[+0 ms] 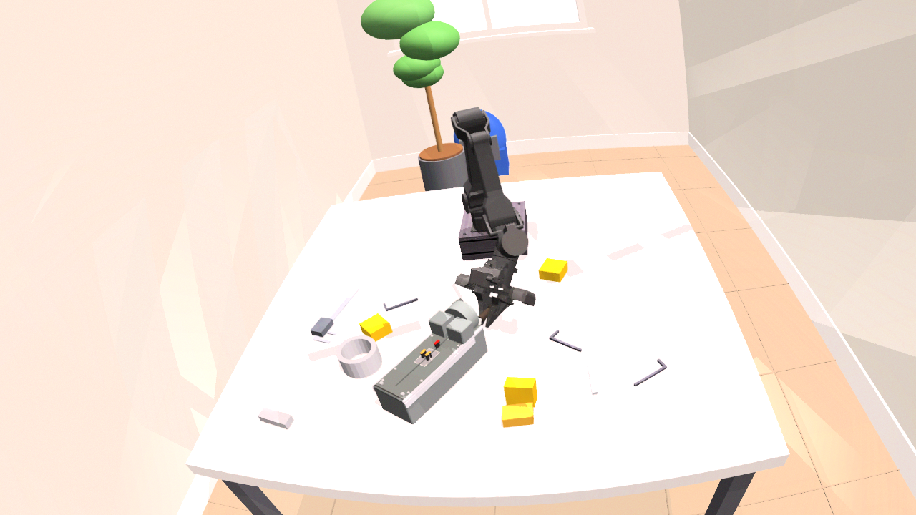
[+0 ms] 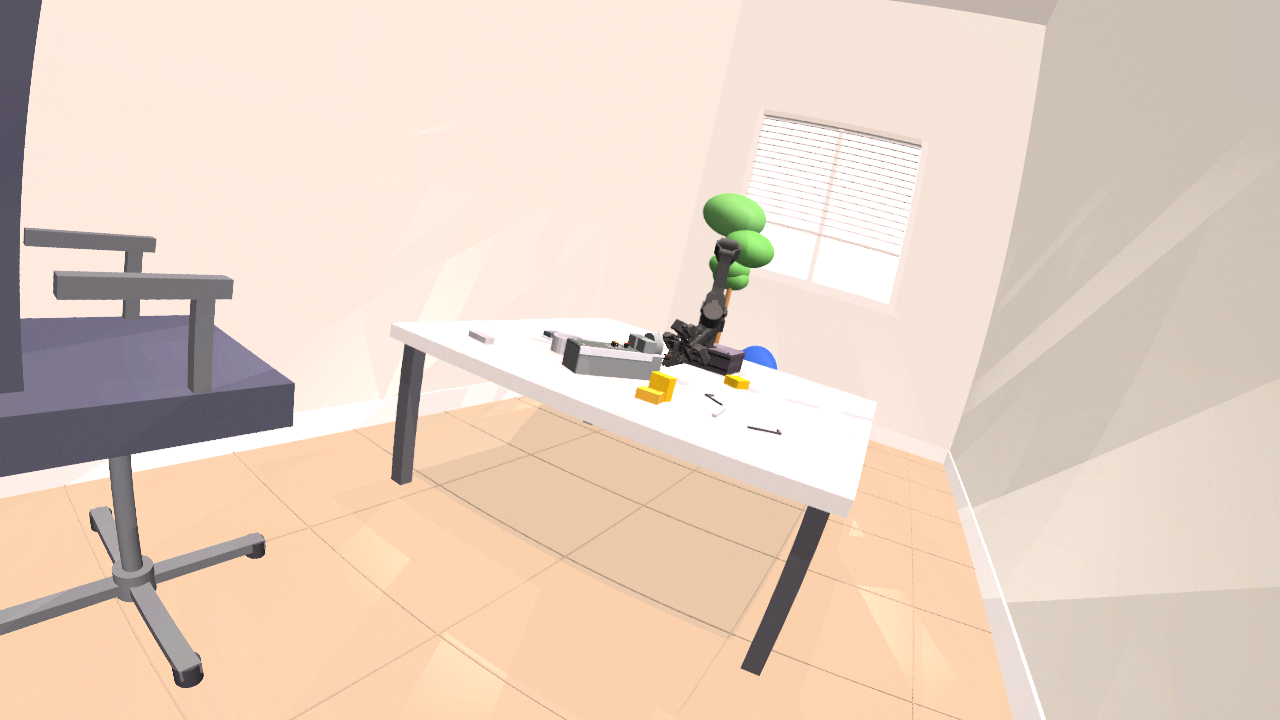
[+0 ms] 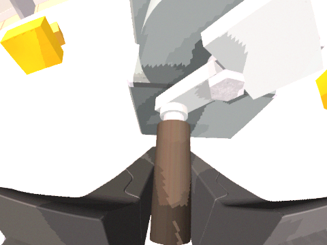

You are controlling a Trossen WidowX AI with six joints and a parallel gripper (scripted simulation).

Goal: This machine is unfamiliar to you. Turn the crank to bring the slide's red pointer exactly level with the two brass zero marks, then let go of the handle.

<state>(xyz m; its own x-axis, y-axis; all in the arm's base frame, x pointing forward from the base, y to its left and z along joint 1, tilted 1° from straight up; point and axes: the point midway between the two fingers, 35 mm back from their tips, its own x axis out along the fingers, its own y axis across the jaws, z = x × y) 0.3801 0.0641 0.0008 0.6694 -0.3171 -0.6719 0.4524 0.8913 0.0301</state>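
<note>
Pointer sits off the two brass marks, on their crank side, in the top view; not level. Machine is on the table, lower-left of center, its long body running roughly 1 to 7 o'clock. Crank end at 1. Tool is clamped on the brown handle, one finger each side. Crank arm runs from the handle toward 2 o'clock in the wrist view.

Step in hand, by my read: cranking. Next: keep turning the way that brings the pointer to the marks, small moves near the end, stop level, then open and back off straight. Overshoot is the risk; so is nudging the handle on release.

Gray cup, at 9 o'clock from machine center, stands mouth up; no contents visible.
</note>
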